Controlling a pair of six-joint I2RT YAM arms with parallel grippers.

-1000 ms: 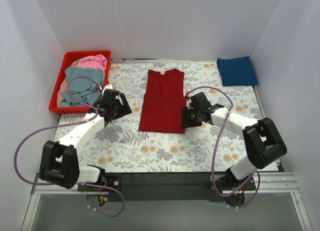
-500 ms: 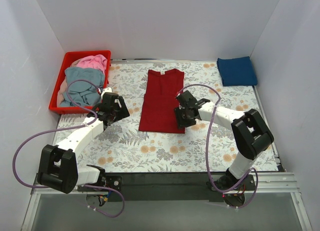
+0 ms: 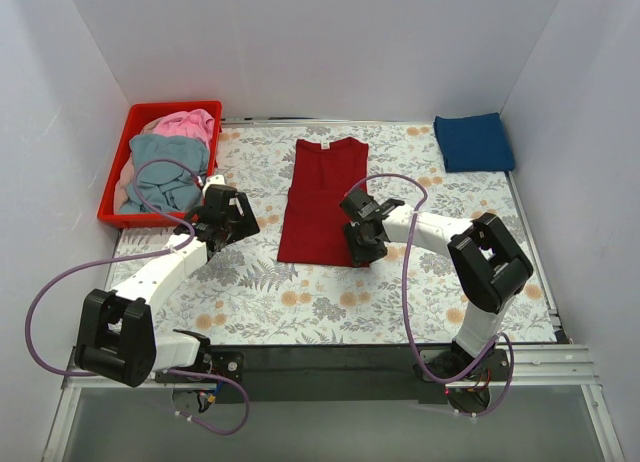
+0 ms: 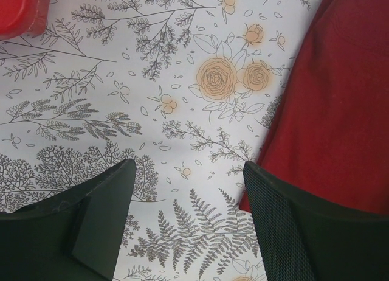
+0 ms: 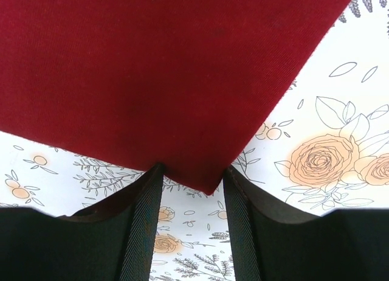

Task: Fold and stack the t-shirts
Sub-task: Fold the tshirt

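Observation:
A dark red t-shirt (image 3: 325,197), folded into a long strip, lies flat in the middle of the table. My right gripper (image 3: 360,246) is at its near right corner. In the right wrist view the gripper (image 5: 191,193) is open, with the red corner (image 5: 206,180) lying between the fingers. My left gripper (image 3: 244,220) is open and empty over the cloth, left of the shirt's near left corner (image 4: 316,129). A folded navy blue t-shirt (image 3: 474,142) lies at the back right. Grey-blue (image 3: 160,177) and pink (image 3: 188,124) t-shirts sit crumpled in the basket.
A red plastic basket (image 3: 170,107) stands at the back left; its corner shows in the left wrist view (image 4: 21,13). A floral tablecloth (image 3: 330,302) covers the table. White walls close in the back and both sides.
My right gripper has moved left and toward the near right corner of the red t-shirt, which now sits between its fingers. The left arm shifted slightly, then held still.

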